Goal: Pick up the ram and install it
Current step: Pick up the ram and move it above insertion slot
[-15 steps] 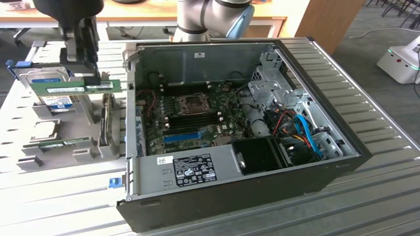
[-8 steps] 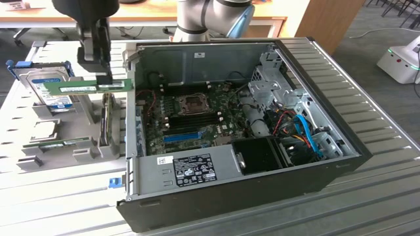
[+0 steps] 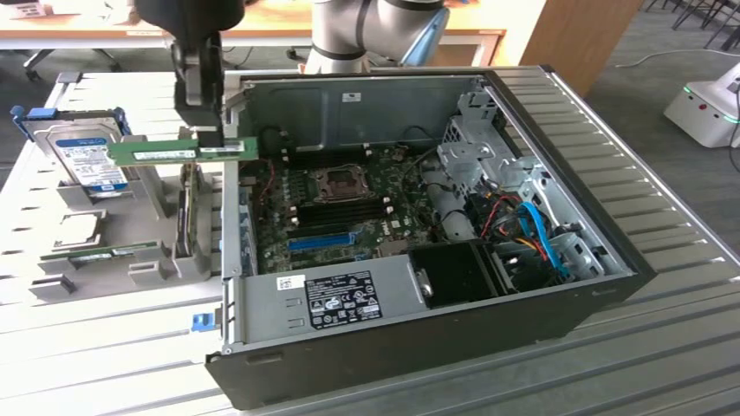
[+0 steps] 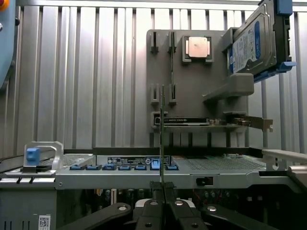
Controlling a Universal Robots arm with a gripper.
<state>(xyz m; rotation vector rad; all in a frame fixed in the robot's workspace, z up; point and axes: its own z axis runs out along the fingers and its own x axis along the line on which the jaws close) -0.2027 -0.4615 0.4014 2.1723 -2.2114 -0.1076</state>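
free: open above motherboard [image 3: 347,204] | obstacle: case wall [image 3: 239,234] near pincer [image 3: 213,137] with ram [image 3: 173,153]

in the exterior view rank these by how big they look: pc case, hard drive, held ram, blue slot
1. pc case
2. hard drive, covers more area than the ram
3. held ram, longer than the drive but thin; it is up in the air, so nearness may inflate it
4. blue slot

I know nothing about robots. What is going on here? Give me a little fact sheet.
pincer: shut on the ram
ram: held in the air above the grey holder, beside the open case
computer case: lid off, motherboard exposed
second ram stick: lying in the holder
hard drive: standing in the holder
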